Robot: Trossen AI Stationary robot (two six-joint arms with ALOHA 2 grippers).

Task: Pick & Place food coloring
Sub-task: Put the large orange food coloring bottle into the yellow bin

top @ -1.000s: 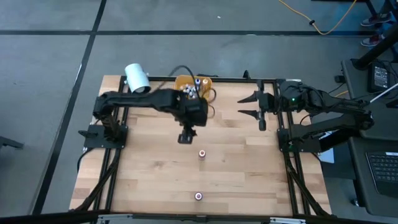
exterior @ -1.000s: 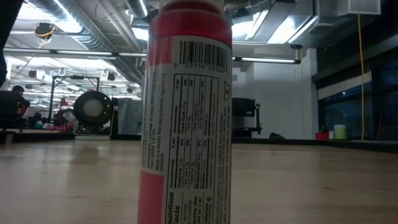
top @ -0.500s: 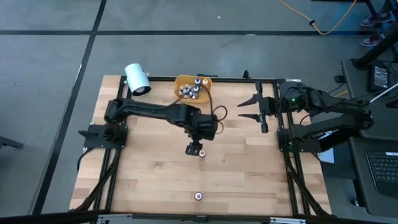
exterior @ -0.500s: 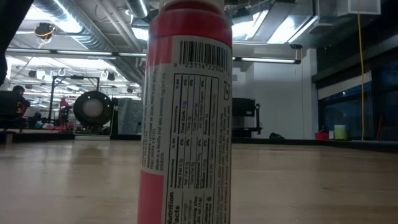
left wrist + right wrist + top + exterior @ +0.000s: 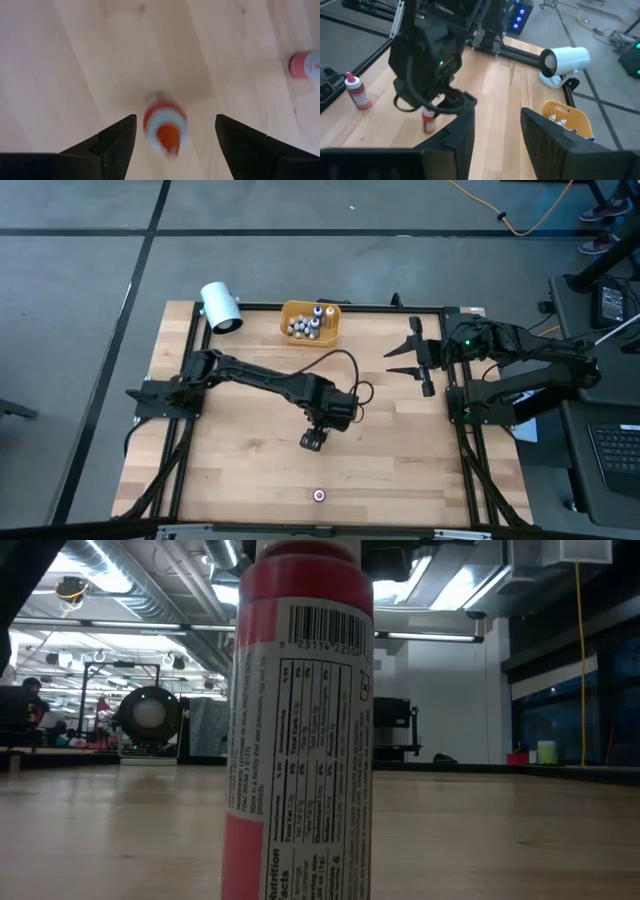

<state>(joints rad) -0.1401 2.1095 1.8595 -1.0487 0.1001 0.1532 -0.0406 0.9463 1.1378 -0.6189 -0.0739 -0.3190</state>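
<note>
Now the left gripper is dropping lower, its fingers spread wider than a moment ago, around a little red bottle standing mid-table. It looks ready to grab. The right gripper is waiting half spread.

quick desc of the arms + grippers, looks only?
Both arms are dark, slim and multi-jointed. The left arm trails a looping black cable near its wrist; the left gripper has two black, wedge-shaped fingers. The right arm shows a small green light near its wrist; the right gripper has matching pointed dark fingers.
</note>
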